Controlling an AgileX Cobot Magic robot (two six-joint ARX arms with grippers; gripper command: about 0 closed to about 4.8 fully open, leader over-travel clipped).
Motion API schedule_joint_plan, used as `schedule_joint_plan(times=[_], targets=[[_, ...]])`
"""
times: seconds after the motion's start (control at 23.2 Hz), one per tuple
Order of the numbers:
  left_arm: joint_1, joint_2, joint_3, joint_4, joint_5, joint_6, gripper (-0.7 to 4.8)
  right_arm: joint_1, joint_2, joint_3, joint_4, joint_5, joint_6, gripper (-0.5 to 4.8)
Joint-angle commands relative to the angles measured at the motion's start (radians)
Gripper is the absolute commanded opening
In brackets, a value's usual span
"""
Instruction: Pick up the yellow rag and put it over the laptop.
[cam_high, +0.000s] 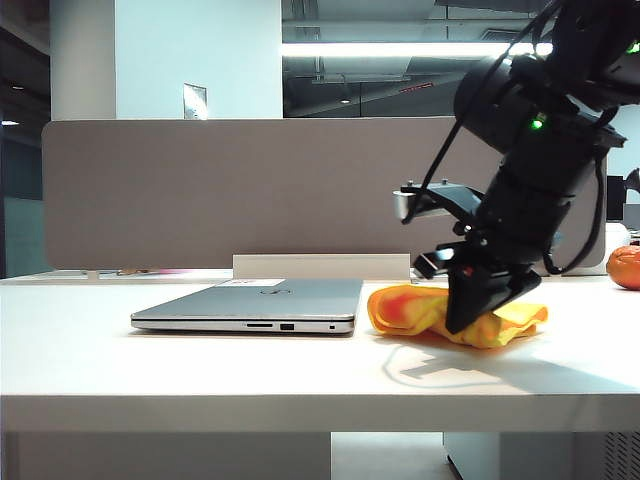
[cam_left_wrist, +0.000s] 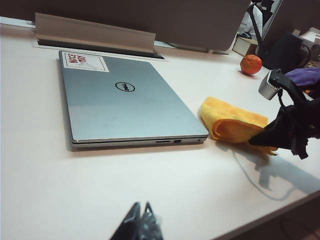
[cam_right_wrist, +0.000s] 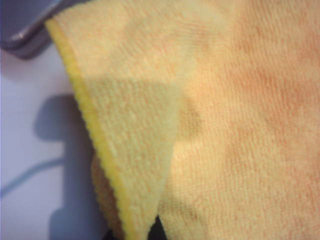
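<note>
We found the right gripper (cam_high: 478, 318) pressed down into the yellow rag (cam_high: 420, 308), its dark fingers drawn together, and from the way the tips sank into the cloth we judged they had pinched a fold of it, though the wrist camera was so close that it showed little but yellow weave (cam_right_wrist: 225, 115) and we could not see the pinch itself. The rag lay bunched on the white table (cam_high: 200, 370), just beside the closed laptop (cam_high: 270, 300) off its right edge, not yet on the lid. That closeness suited the job: a short lift and carry toward the laptop would bring the cloth over it.

The left gripper (cam_left_wrist: 140, 224) hung back on the near side of the laptop, well apart from it, its fingers pressed shut on nothing, seemingly kept out of the way.

Beyond the laptop stood a grey partition panel (cam_high: 250, 190), and farther from the laptop than the rag sat a round orange (cam_left_wrist: 250, 64). The room behind looked like an office with strip ceiling lights (cam_high: 400, 49).
</note>
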Motion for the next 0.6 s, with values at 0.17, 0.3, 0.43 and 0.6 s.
schedule_joint_plan(times=[0.17, 0.3, 0.43, 0.6], targets=[[0.001, 0.0, 0.004, 0.006, 0.001, 0.001, -0.06, 0.003, -0.026, 0.138, 0.019, -0.002, 0.007, -0.05], [0.0, 0.0, 0.004, 0.006, 0.0, 0.001, -0.06, 0.003, -0.028, 0.233, 0.006, -0.007, 0.014, -0.05], [0.0, 0.0, 0.004, 0.006, -0.01, 0.001, -0.06, 0.004, -0.027, 0.358, -0.005, -0.03, 0.014, -0.05], [0.001, 0.0, 0.004, 0.006, -0.014, 0.001, -0.06, 0.014, -0.018, 0.428, 0.014, -0.028, 0.013, -0.05]])
